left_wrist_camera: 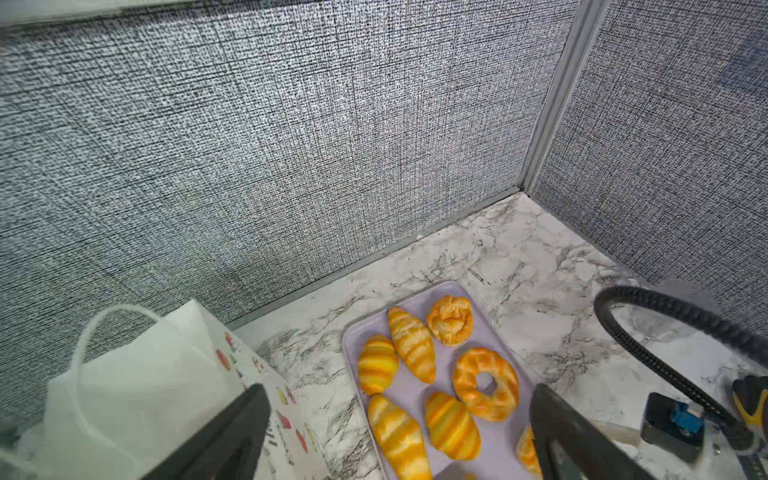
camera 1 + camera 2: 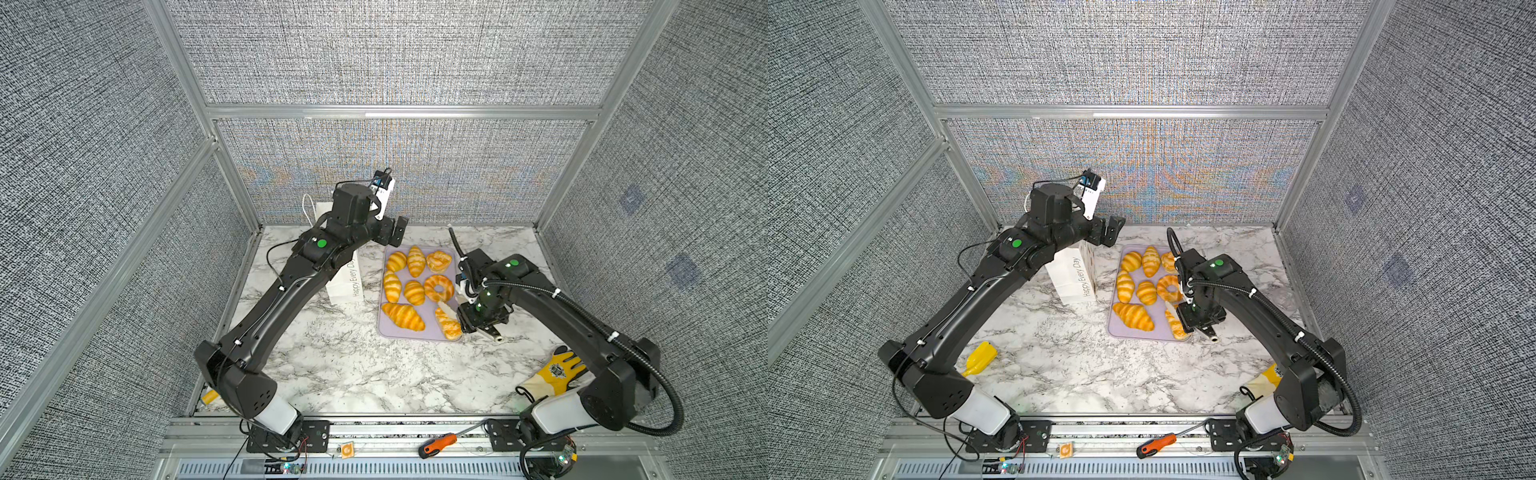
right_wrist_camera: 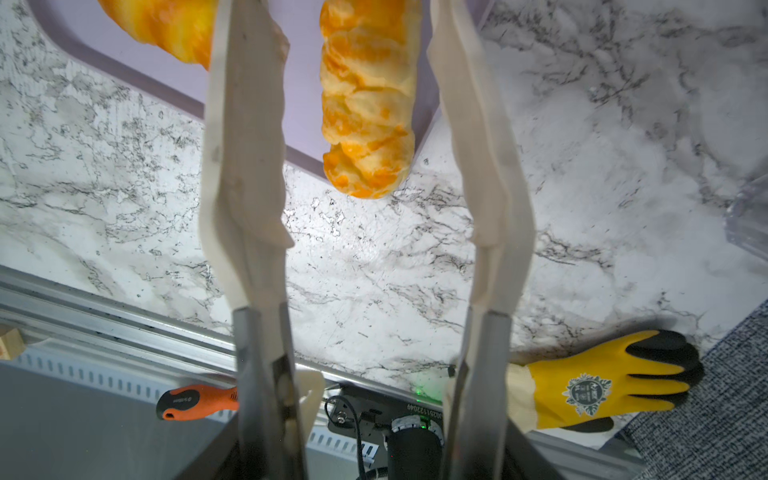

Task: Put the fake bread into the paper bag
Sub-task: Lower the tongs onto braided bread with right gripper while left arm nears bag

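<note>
Entry: my right gripper [image 3: 349, 12] stood unclosed astride the twisted fake bread [image 3: 368, 104] overhanging the corner of the lilac tray [image 3: 137, 83], my left gripper [image 1: 399, 390] gaped empty by the paper bag [image 1: 145, 374]; risk judged: a skewed pinch squirting it onto the table [image 3: 374, 257].

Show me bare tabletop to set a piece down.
Widest bare marble: in front of the lilac tray, out to the front rail, left of the work glove. A smaller strip lies behind the tray. Crowded: the tray, full of fake bread, and the narrow gap beside the paper bag.
</note>
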